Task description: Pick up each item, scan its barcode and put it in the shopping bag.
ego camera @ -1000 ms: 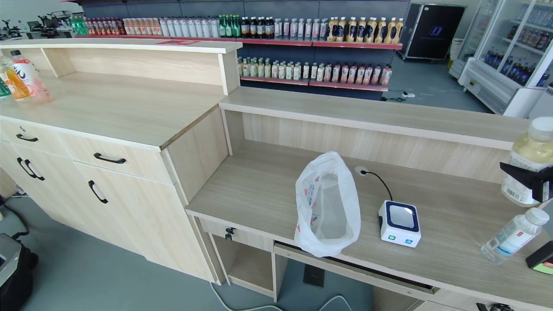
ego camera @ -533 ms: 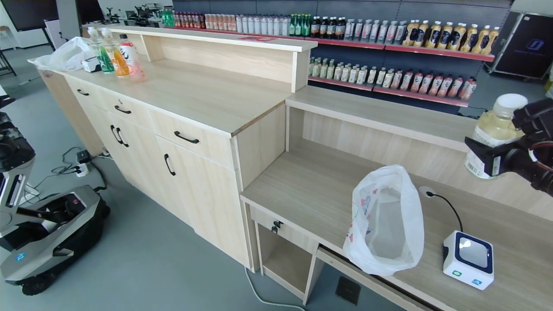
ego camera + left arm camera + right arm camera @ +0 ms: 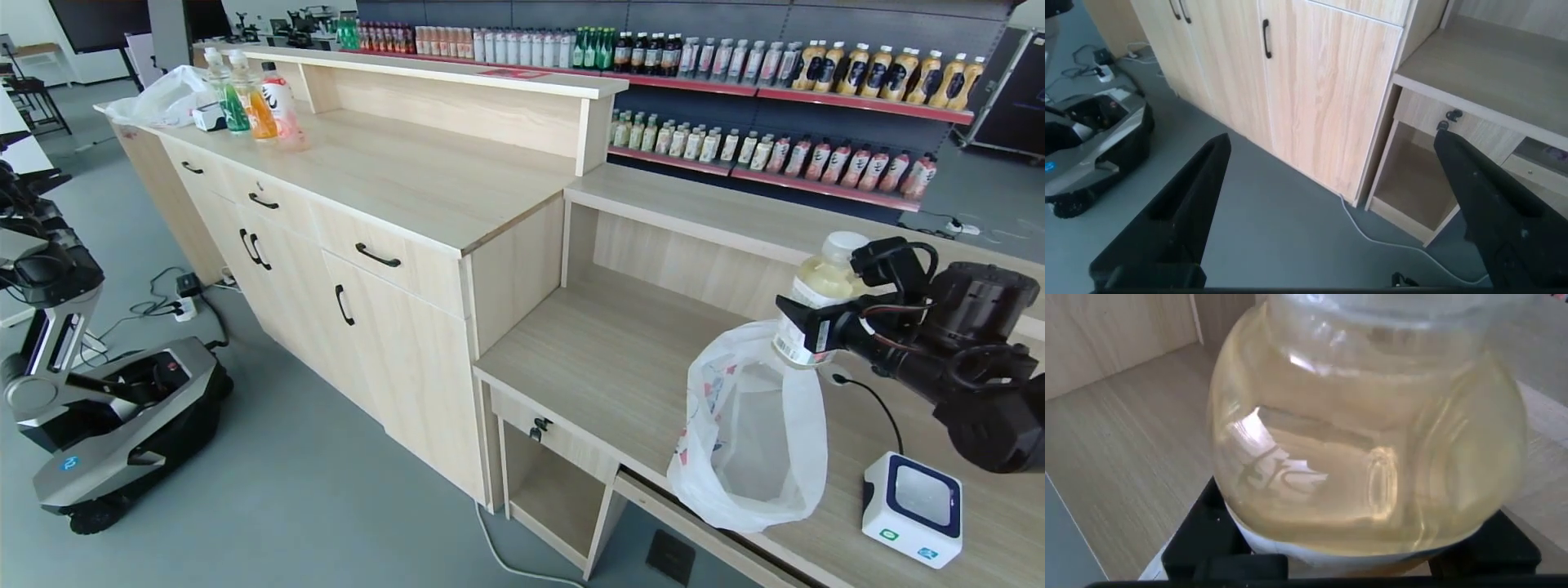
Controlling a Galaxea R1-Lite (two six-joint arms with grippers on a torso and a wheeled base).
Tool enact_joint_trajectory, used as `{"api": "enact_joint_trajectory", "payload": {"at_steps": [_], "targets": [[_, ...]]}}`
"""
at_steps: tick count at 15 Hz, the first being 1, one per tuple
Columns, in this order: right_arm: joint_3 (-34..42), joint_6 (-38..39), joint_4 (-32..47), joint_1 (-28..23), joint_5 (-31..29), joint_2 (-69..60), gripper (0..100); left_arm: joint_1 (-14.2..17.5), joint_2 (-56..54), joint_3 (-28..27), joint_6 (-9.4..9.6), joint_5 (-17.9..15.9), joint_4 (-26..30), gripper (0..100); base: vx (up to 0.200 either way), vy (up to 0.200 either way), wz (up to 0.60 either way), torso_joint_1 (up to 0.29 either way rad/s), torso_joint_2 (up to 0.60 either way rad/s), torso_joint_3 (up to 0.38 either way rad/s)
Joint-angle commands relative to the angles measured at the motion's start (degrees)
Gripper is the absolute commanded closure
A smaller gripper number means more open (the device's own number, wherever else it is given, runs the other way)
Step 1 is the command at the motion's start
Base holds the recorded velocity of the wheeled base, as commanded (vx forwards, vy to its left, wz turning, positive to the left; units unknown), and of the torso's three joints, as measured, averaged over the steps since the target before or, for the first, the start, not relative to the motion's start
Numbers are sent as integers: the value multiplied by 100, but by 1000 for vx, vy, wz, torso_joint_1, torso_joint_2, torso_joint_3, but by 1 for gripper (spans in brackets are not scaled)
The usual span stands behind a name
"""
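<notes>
Right arm (image 3: 980, 359) is matte black with rounded, drum-like joints; thin red and black cables loop at its wrist. Right gripper (image 3: 804, 327) and left gripper (image 3: 1331, 140) have flat black jaws.

Pale yellow is seen through the clear plastic drink bottle (image 3: 820, 282), which is topped with a white cap (image 3: 845, 243) and wrapped in a white label (image 3: 790, 347). The thin translucent white shopping bag (image 3: 704, 425) is splashed with red and blue print. The boxy white scanner (image 3: 913, 510) is framed in dark navy round a grey window, with tiny green and blue marks. Light wood grain is seen across the pale wooden counter (image 3: 604, 359), and the right gripper (image 3: 807, 324) is done in plain black.
</notes>
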Motion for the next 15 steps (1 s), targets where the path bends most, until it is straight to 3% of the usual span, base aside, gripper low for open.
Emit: {"api": "enact_joint_trajectory", "payload": {"at_steps": [1,15], "targets": [[-399,60,-270,127,3,937,100,4,-2,0,0,0,-1,0,0,0,0,0,0,0],[-1243,-81,-657,179,-6,2546,100,4,-2,0,0,0,-1,0,0,0,0,0,0,0]]}}
